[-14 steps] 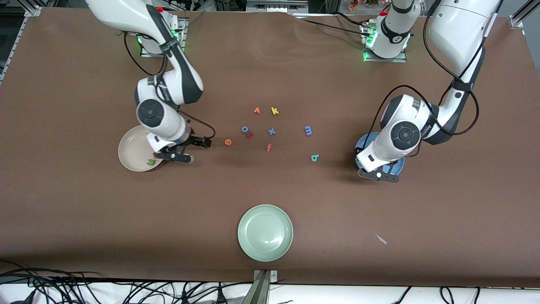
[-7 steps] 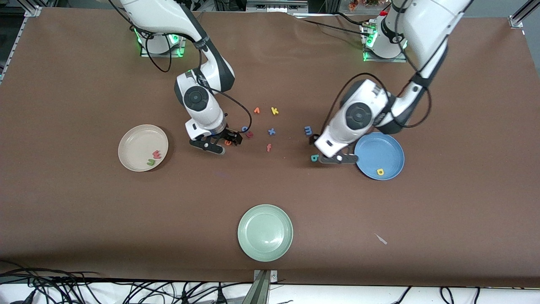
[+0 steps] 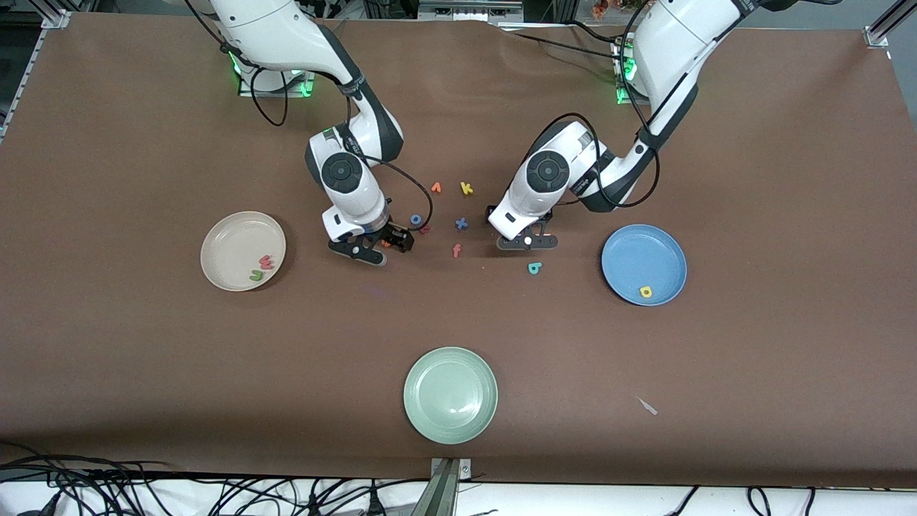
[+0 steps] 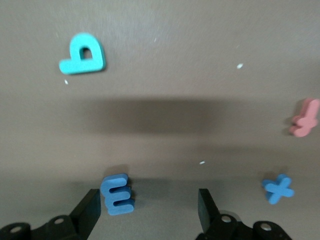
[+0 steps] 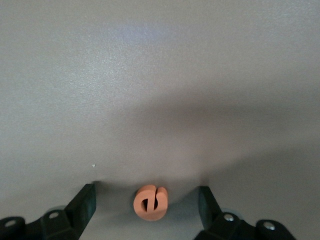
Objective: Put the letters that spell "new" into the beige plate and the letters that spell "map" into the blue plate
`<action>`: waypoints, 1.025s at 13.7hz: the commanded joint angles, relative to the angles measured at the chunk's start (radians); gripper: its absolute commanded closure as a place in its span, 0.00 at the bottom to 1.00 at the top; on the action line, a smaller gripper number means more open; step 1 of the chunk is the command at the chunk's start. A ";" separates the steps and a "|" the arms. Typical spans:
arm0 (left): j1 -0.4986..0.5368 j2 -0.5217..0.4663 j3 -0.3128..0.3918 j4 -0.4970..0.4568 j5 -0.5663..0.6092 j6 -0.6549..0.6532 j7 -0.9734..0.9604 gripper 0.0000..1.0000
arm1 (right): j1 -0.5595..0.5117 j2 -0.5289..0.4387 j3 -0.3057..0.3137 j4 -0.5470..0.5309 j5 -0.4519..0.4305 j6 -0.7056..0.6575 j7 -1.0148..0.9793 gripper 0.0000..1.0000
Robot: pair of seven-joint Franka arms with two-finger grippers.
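My left gripper is low over the table, open, with the blue m lying between its fingers close to one of them. The teal p lies loose nearer the front camera. My right gripper is open astride the orange e, touching neither side. The beige plate holds the green n and the pink w. The blue plate holds the yellow a.
Between the grippers lie a blue o, a small red letter, a blue x, an orange f, a yellow k and another orange letter. A pale green plate sits near the front edge.
Both arms left their plates and came to the letters in the middle. The left gripper passed the p and settled round the m; the right settled round the e.
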 commanded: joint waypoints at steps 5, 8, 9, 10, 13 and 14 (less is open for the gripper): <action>0.015 -0.021 0.005 -0.065 0.037 0.034 -0.010 0.52 | 0.008 0.006 -0.004 0.000 0.007 0.009 0.011 0.59; 0.017 -0.028 0.006 -0.059 0.037 0.022 -0.002 0.96 | 0.008 0.006 -0.004 -0.001 0.007 0.007 0.012 0.81; 0.017 -0.042 0.011 -0.056 0.042 -0.002 -0.001 0.96 | 0.008 0.006 -0.004 0.000 0.007 0.007 0.012 0.86; 0.017 -0.063 0.015 -0.039 0.066 -0.065 -0.001 0.98 | 0.006 0.005 -0.004 0.006 0.007 0.004 0.000 0.89; 0.035 -0.104 0.014 0.114 0.097 -0.345 0.005 0.98 | -0.003 -0.021 -0.033 0.083 -0.008 -0.161 -0.020 0.94; 0.041 -0.104 0.015 0.168 0.099 -0.427 0.011 0.97 | -0.002 -0.035 -0.066 0.100 -0.011 -0.222 -0.069 0.94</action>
